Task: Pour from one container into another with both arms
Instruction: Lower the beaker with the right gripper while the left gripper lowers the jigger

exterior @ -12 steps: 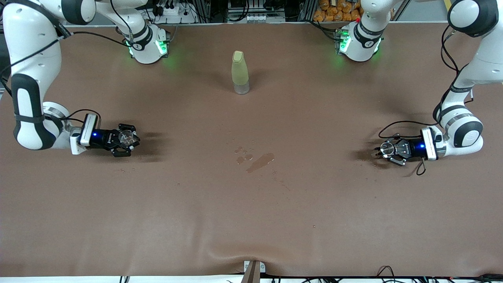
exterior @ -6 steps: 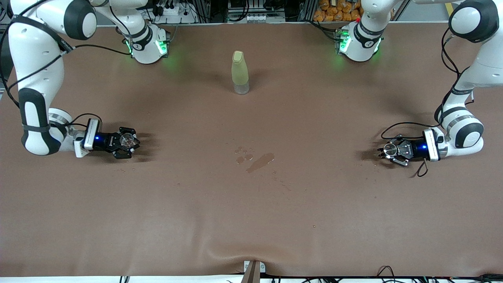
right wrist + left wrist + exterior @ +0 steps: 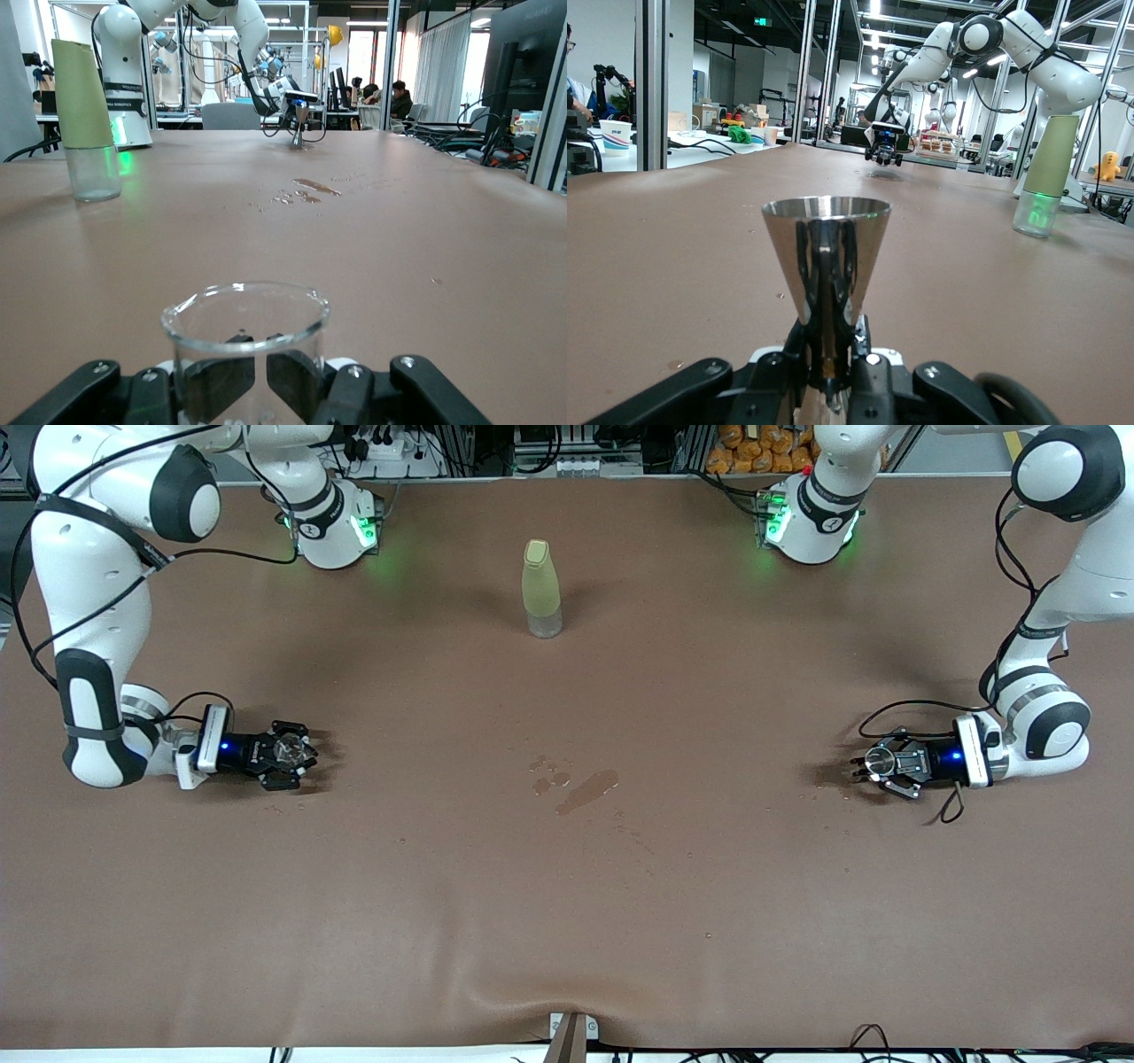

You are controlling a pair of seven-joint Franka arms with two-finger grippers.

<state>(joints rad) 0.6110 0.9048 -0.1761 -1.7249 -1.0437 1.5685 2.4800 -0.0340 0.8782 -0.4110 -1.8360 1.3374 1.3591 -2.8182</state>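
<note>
While the left gripper (image 3: 877, 764) stays clenched on a steel cone cup (image 3: 825, 263) at its end of the brown table (image 3: 567, 886), the right gripper (image 3: 292, 754) clasps a clear glass beaker (image 3: 245, 343); 1 pale green bottle (image 3: 540, 588) stands upright between the 2 bases, with spilled drops (image 3: 576, 784) mid-table

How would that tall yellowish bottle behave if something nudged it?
The bottle stands tall on a narrow clear base, so a push near its cap would probably tip it. Once down, its round body would likely roll. It looks like light plastic, though I can't confirm that.
</note>
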